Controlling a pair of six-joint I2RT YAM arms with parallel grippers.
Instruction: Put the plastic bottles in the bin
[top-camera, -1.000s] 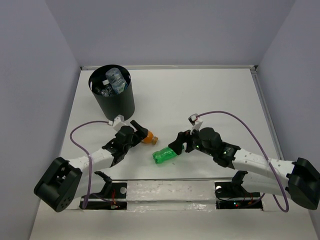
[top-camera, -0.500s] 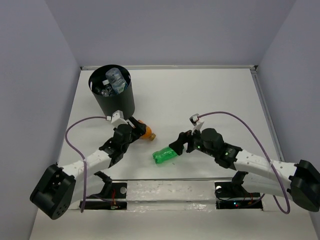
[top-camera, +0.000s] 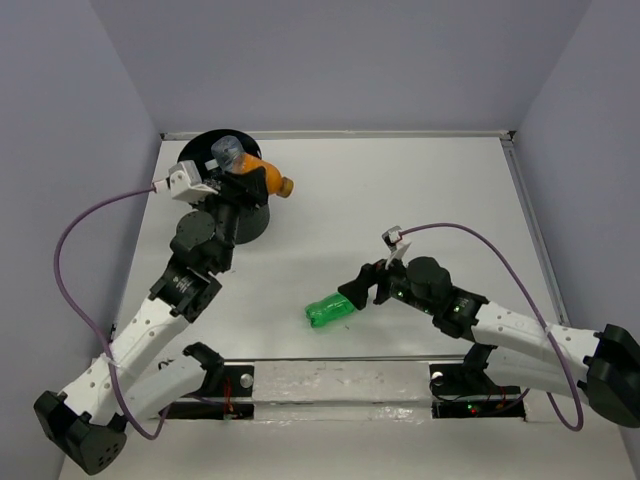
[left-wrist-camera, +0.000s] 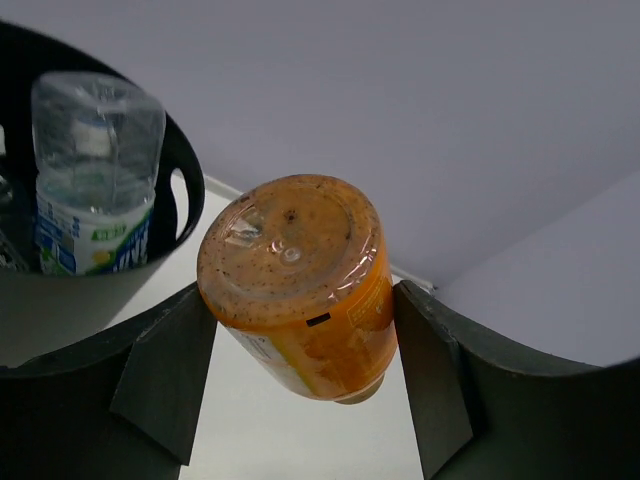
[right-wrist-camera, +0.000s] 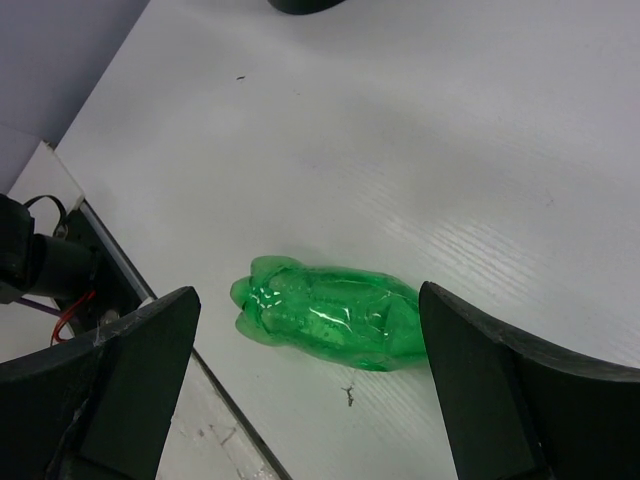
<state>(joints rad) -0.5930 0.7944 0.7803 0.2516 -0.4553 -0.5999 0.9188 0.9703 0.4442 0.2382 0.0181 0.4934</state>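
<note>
Left hand (top-camera: 238, 183) now raised, gripping orange bottle (top-camera: 262, 177) at bin (top-camera: 256, 218) rim's 3 o'clock; right hand (top-camera: 355, 290) open, green bottle (top-camera: 330, 311) on worktop (top-camera: 400, 190) at its 8 o'clock.

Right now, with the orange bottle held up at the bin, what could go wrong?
The orange bottle in the left gripper looks to hang over the right rim of the bin; released here it may fall outside. A clear bottle standing high in the bin could deflect it. The green bottle lies near the arms' mounting bar; the open right gripper might nudge it.
</note>
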